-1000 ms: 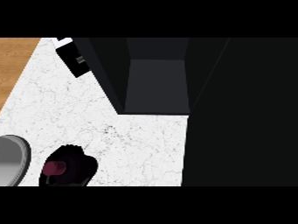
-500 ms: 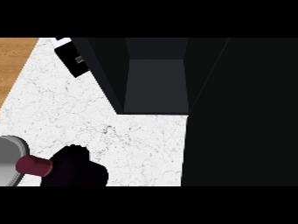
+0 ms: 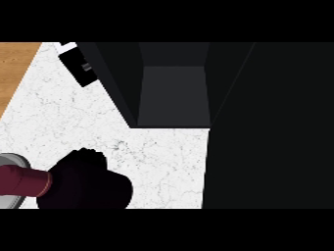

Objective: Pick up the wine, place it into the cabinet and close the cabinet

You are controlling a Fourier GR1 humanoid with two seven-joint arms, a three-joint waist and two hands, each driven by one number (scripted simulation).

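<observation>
In the head view, at seven o'clock, a black hand is curled round the wine, its maroon top sticking out sideways, carried over the white counter towards the open cabinet at twelve.

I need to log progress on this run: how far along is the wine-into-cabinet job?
About midway. Done: the cabinet stands open, its dark interior showing. In hand: a black hand at the lower left is curled round the wine, whose dark red end sticks out leftward over the white counter. Which hand it is can't be told. Left: placing the wine inside and closing the cabinet.
</observation>
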